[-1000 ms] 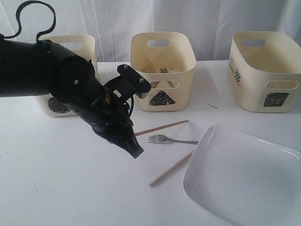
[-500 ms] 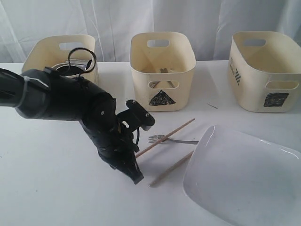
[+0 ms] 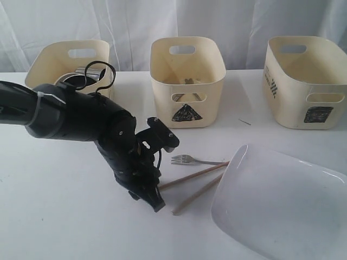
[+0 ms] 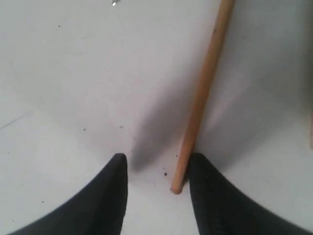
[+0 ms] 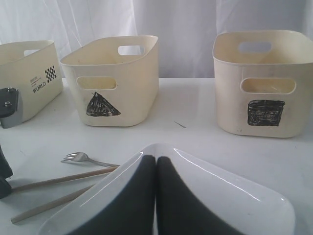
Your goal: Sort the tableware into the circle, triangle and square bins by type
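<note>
My left gripper (image 3: 155, 204) is down at the table with its jaws open (image 4: 156, 169). The near end of one wooden chopstick (image 4: 203, 98) lies on the table between them, against one finger (image 4: 208, 191). That chopstick (image 3: 192, 175) runs toward the white plate (image 3: 282, 200). A second chopstick (image 3: 196, 194) lies beside it. A metal fork (image 3: 187, 159) rests just behind them. The circle bin (image 3: 40, 67), triangle bin (image 3: 187, 81) and square bin (image 3: 306, 81) stand at the back. My right gripper (image 5: 155, 160) is shut and empty in front of the plate (image 5: 234, 196).
Something of shiny steel (image 3: 88, 71) shows inside the circle bin. The triangle bin (image 5: 117, 83) holds a few small items at its bottom. A white curtain hangs behind the bins. The left arm's bulky black body (image 3: 70, 116) covers the table in front of the circle bin.
My left arm came down to the chopstick's near end and its jaws have opened. The chopstick's far end swung toward the plate. The right gripper stayed still.
</note>
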`<state>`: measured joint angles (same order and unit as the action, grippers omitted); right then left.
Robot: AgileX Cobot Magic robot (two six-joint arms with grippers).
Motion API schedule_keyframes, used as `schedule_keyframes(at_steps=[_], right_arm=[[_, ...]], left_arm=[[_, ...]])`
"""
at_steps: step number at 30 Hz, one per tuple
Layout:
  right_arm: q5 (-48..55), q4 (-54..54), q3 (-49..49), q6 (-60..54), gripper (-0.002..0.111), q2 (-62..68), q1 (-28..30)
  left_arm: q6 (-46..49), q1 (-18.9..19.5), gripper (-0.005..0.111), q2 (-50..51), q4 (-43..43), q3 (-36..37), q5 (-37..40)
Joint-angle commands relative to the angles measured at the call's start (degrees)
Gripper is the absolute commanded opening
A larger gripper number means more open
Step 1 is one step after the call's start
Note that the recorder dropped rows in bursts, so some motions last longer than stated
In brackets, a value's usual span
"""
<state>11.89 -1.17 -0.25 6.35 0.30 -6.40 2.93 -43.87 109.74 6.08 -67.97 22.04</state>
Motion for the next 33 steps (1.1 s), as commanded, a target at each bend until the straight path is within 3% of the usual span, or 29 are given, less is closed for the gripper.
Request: schedule_keyframes(at_steps=[1,9,16,25,33], right_arm=[[-0.2,0.4,0.3,-0.1,0.0,-0.3,0.1],[-0.2,0.4,0.3,-0.1,0.0,-0.3,0.1],[-0.2,0.4,0.3,-0.1,0.0,-0.3,0.1],[-0.2,0.4,0.3,-0.1,0.0,-0.3,0.1],[-0.2,0.4,0.3,-0.1,0.0,-0.3,0.1]], left_arm=[[1.2,-0.2,0.047,0.2,-0.5,0.6,1.7],[9.6,-0.2,0.051,-5.2,-0.5,0.6,1.0],[12.3,-0.3,0.057,-5.5,-0.5,0.2,-4.5],[13.7,-0.3,0.056,-4.1,-2.0,-6.3,-4.4],[13.9,-4.4,0.056,2.5,-2.6,-12.6,-1.1]])
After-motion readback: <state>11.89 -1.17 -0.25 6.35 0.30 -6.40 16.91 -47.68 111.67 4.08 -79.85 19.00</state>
